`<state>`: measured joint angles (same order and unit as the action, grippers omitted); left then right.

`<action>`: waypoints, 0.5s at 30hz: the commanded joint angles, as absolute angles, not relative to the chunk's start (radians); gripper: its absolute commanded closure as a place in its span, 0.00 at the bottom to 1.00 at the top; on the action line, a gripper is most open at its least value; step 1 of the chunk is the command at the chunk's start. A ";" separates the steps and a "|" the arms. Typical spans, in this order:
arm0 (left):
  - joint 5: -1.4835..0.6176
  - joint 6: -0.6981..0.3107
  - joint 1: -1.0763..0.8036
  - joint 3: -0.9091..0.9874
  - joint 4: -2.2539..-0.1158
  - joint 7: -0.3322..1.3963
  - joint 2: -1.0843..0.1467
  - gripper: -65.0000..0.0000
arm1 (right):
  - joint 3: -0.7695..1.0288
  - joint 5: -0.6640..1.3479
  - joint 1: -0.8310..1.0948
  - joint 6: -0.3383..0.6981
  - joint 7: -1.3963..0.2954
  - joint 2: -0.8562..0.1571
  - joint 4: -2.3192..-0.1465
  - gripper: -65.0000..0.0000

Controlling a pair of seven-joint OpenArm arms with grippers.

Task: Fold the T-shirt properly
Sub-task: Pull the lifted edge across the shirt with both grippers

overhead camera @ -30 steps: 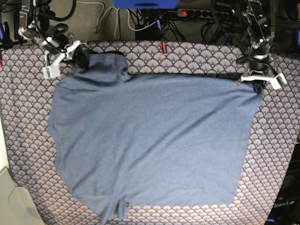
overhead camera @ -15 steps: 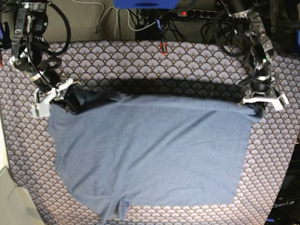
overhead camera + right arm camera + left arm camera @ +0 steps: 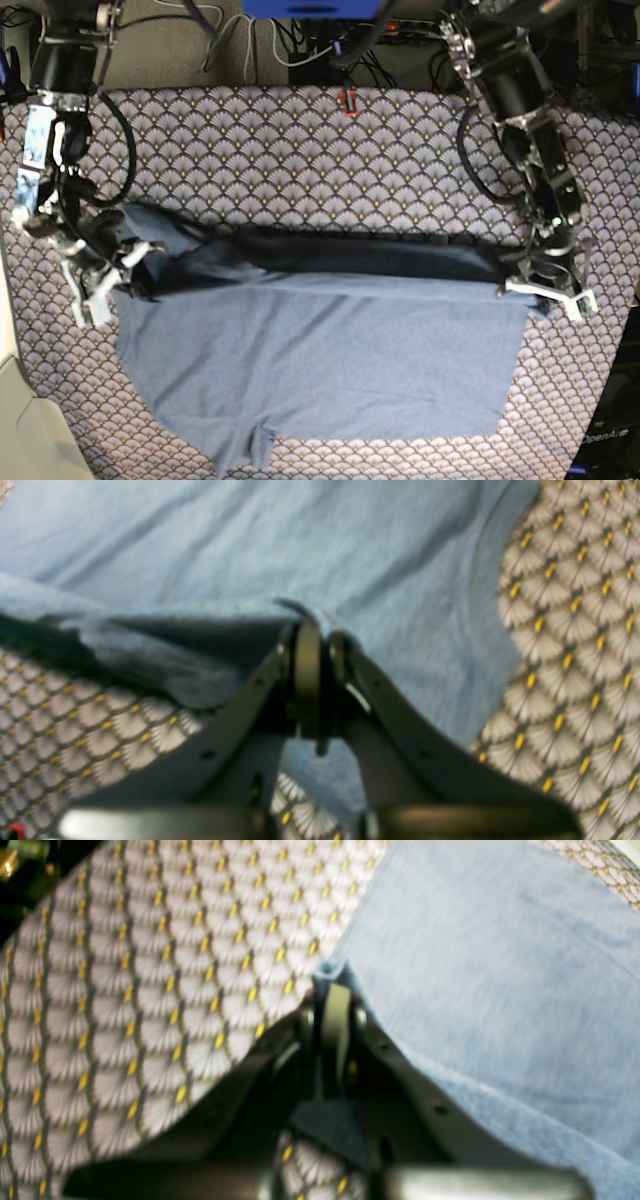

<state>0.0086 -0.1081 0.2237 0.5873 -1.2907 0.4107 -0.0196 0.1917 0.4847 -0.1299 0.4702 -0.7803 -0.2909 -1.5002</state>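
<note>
Both grippers are pressed together on cloth. Left gripper (image 3: 541, 290), seen at the right of the base view, pinches a corner of the T-shirt (image 3: 320, 360) at its far right edge; in the left wrist view the left gripper (image 3: 334, 990) has a blue hem corner caught between its closed tips. Right gripper (image 3: 103, 283), at the left of the base view, clamps a bunched fold of the same garment; the right wrist view shows the right gripper (image 3: 315, 630) nipping a thin ridge of fabric, with darker shaded cloth hanging to its left.

The T-shirt lies spread over the scallop-patterned tablecloth (image 3: 300, 150), its near portion flat. Its far edge is raised between the two grippers and doubled over toward the near side, forming a dark band across the width. A small tab of cloth projects from the near edge. Both wrist views are blurred. Cables (image 3: 230, 40) lie beyond the tablecloth's far edge.
</note>
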 commanded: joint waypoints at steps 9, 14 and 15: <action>0.070 -0.102 0.309 0.423 -1.178 0.383 -0.102 0.99 | 0.084 0.271 -0.334 0.472 -0.682 -0.305 -1.297 1.00; 0.074 -0.097 0.317 0.343 -1.130 0.269 -0.127 0.99 | -0.039 0.110 -0.410 0.472 -0.553 -0.306 -1.162 1.00; 0.074 -0.097 0.318 0.344 -1.116 0.251 -0.128 0.99 | -0.050 0.077 -0.424 0.472 -0.530 -0.305 -1.136 1.00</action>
